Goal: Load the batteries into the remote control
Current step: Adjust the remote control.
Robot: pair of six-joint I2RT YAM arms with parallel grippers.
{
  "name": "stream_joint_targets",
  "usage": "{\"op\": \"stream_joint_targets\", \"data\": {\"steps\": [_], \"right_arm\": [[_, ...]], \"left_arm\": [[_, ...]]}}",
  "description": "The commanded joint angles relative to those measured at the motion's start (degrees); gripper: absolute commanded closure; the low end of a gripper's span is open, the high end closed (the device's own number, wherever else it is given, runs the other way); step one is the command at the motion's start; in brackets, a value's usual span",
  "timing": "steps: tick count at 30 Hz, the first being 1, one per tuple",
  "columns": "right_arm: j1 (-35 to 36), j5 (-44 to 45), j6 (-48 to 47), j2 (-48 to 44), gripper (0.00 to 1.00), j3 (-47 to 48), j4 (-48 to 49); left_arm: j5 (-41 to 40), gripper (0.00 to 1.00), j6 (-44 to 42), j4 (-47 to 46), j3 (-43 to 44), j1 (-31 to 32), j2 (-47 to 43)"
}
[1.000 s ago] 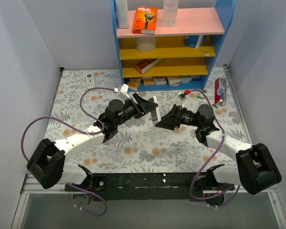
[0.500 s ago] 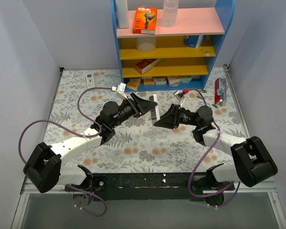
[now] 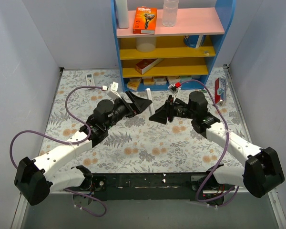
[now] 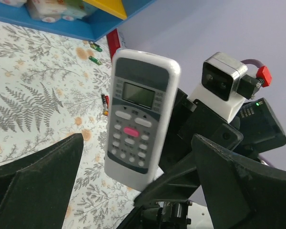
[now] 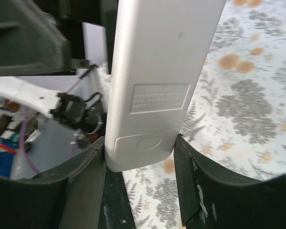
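The remote control (image 5: 157, 71) stands upright above the table, its lower end pinched between the fingers of my right gripper (image 5: 140, 157). The right wrist view shows its smooth white back with the battery cover at the bottom. Its front, with buttons and a display, faces the left wrist view as the remote control (image 4: 140, 109). My left gripper (image 4: 137, 143) is open wide, its fingers either side of the remote and clear of it. From above, the remote control (image 3: 148, 97) is a white sliver between left gripper (image 3: 142, 102) and right gripper (image 3: 156, 114). A slim red battery (image 4: 105, 104) lies on the table.
A blue shelf unit (image 3: 171, 47) with boxes stands at the back. A small white remote (image 3: 89, 79) lies at the far left of the floral tablecloth, a red pack (image 3: 220, 90) at the far right. Small green cells (image 4: 96, 60) lie near the shelf's foot.
The right gripper shut on the remote, then the left gripper opened and let it go. Both grippers shifted toward the shelf, and the remote now stands more upright.
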State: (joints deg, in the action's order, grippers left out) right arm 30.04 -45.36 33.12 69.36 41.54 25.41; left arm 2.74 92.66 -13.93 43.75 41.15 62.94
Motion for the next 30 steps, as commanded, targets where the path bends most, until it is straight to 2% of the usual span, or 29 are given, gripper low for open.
{"op": "stream_joint_targets", "data": {"steps": [1,3,10,18,25,26,30], "right_arm": [[3.3,17.3,-20.2,-0.5,0.99,7.8,-25.3],[4.7,21.3,-23.1,0.0,0.99,9.8,-30.1],[11.9,34.7,-27.2,0.9,0.99,13.1,-33.9],[17.3,40.8,-29.2,1.9,0.99,14.5,-34.1],[20.9,44.6,-31.4,3.0,0.99,15.7,-34.6],[21.0,44.7,-31.4,3.1,0.99,15.7,-34.6],[22.4,45.1,-32.2,3.6,0.99,16.1,-34.5]], "left_arm": [[-4.4,0.02,-3.2,12.3,6.4,0.3,-1.7],[-4.8,0.02,-3.0,13.6,7.6,0.3,-1.4],[-10.2,0.02,-4.0,22.7,13.4,0.3,2.8],[-12.7,0.03,0.8,30.6,18.5,0.3,9.0],[-7.8,0.15,1.6,33.9,20.2,-0.9,11.9],[-7.1,0.19,1.6,34.1,20.1,-1.2,11.9],[-0.7,0.25,3.9,33.1,18.0,-3.6,11.7]]}}
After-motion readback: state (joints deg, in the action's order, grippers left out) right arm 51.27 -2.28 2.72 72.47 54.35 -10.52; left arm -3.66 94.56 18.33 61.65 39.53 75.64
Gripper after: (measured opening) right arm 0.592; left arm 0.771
